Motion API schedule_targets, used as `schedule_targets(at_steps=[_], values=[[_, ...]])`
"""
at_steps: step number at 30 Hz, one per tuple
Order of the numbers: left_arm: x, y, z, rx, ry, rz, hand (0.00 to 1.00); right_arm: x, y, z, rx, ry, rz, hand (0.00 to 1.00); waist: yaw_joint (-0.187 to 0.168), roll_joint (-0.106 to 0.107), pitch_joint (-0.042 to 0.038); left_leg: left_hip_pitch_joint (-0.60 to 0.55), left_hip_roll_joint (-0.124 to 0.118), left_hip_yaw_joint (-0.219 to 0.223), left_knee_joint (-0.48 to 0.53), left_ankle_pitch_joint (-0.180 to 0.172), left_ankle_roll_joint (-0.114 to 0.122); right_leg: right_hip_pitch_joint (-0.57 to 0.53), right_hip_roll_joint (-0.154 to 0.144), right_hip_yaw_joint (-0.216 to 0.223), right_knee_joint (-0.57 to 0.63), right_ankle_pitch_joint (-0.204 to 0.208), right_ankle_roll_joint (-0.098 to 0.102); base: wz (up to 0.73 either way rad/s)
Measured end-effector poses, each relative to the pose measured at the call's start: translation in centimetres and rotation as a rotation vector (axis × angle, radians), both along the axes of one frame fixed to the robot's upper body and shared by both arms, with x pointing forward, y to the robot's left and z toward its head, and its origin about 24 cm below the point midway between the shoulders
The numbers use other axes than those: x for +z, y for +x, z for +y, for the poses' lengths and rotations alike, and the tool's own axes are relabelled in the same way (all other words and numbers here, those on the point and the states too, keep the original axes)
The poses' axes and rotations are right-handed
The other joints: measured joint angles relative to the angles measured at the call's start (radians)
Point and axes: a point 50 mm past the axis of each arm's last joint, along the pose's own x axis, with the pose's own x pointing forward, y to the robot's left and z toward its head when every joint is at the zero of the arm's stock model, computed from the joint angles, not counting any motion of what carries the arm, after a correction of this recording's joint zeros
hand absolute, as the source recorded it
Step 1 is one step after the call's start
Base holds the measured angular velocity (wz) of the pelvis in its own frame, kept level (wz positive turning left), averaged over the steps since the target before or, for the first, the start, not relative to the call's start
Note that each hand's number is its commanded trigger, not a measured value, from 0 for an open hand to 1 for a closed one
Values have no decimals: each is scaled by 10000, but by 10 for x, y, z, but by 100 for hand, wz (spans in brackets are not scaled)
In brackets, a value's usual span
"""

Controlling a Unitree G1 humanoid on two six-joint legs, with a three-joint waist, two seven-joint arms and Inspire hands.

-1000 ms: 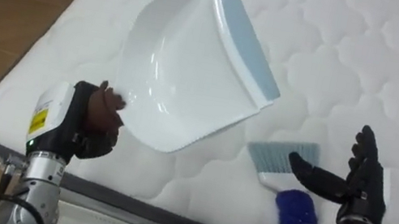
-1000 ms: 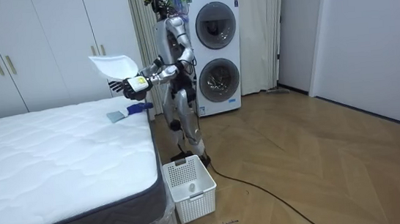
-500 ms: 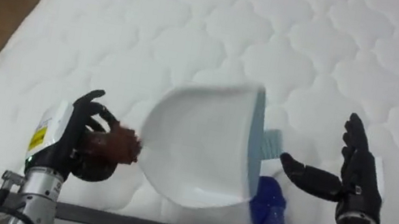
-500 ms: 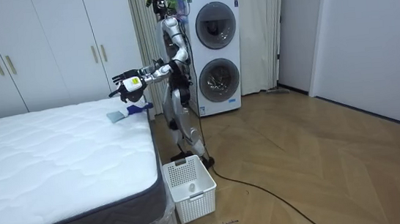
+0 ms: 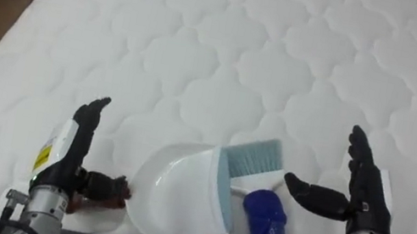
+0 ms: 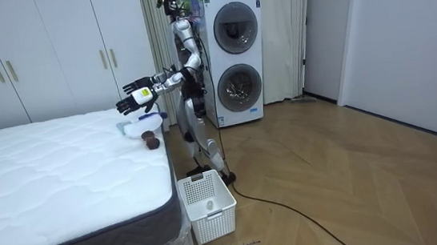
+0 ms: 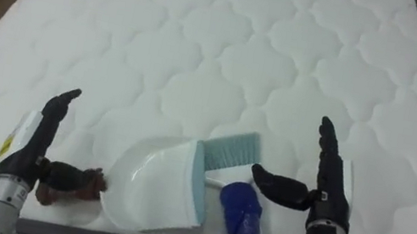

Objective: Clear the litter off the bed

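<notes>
Dustpan flat on bed, at near edge. Brush touching dustpan's right side, bristles against its rim. Left hand just left of dustpan, right hand farther right of dustpan; both with fingers straight, holding nothing.

surface: white quilted mattress | near front edge: white dustpan, brown handle pointing left | touching its right side: blue-handled brush, pale bristles
</notes>
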Motion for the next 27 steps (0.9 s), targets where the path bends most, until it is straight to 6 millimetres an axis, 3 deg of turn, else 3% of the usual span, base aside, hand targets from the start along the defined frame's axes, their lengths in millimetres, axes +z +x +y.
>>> schedule_targets(at_steps=[7,10,19,27], values=[[-3,-2,2,121,45,111,0,-2,-2,1,-65,21,134,0,-81,31,-4,0,-52,6,-184,0,0,-79,-1,61,-75,42,66,-3],[-14,-10,5,440,-17,598,0,-7,-7,-2,-261,33,332,0,-41,62,-15,87,-76,40,-228,0,0,-32,37,195,-155,85,99,-12],[-50,-59,33,2889,-1204,2345,0,-35,-33,-20,-2057,155,1599,0,-15,23,-28,233,-191,6,-415,0,1,52,27,293,-355,202,253,-5],[-83,-130,62,6152,-2086,4288,0,-69,-81,-55,-4999,-260,3538,0,-40,-135,-46,547,-197,10,-801,0,1,265,36,138,-494,210,283,4]])
